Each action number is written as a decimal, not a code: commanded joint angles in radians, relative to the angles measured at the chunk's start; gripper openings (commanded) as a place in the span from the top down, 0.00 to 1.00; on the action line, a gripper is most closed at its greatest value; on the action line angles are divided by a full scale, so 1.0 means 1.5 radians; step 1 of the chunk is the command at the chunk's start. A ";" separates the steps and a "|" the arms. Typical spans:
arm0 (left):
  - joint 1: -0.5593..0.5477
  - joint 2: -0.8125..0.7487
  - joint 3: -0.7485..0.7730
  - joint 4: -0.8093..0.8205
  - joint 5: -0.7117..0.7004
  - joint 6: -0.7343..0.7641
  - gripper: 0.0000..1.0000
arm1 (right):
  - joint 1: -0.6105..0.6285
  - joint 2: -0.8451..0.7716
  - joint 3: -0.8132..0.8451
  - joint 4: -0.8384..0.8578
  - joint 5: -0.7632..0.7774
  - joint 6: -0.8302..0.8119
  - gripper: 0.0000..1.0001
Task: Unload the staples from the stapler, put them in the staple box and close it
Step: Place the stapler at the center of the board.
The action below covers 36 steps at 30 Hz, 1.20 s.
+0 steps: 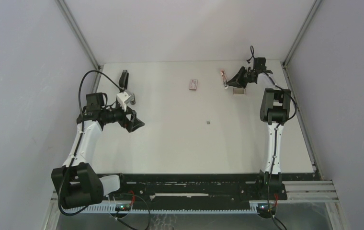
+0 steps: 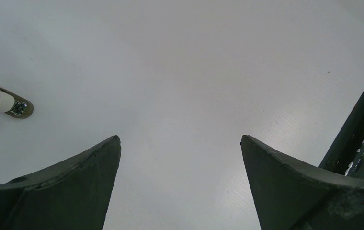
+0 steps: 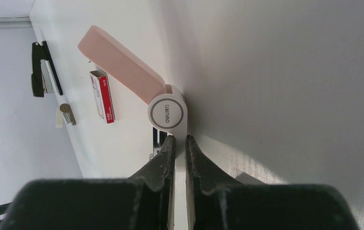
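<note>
well apart from the open left pincer [image 1: 138, 122] lies the stapler [image 1: 124, 76].

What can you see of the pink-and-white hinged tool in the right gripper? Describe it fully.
The pink-and-white hinged tool looks plastic: a matte pink upper arm swung open from a white body, pivoting at a round white hub with printed lettering. The right gripper is shut on its white base, near the table's far-right corner.

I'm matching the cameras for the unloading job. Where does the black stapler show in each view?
Top external: black stapler, far left of the table, towards the back.
Left wrist: not in it.
Right wrist: black stapler, upper left, far off.
Shared landmark: the red-and-white box, in the top and right wrist views.
</note>
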 commanded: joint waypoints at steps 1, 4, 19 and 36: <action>0.008 -0.002 -0.010 0.006 0.031 0.017 0.00 | -0.007 0.003 0.026 0.003 0.010 0.001 0.93; 0.009 -0.005 -0.011 0.005 0.034 0.018 0.00 | -0.008 0.002 0.025 0.004 0.011 0.002 0.90; 0.014 -0.008 -0.010 -0.003 0.045 0.023 0.00 | -0.015 -0.002 0.020 0.013 0.000 0.010 0.85; 0.016 -0.001 -0.003 -0.019 0.056 0.031 0.00 | -0.021 -0.024 -0.002 0.037 -0.039 0.031 0.82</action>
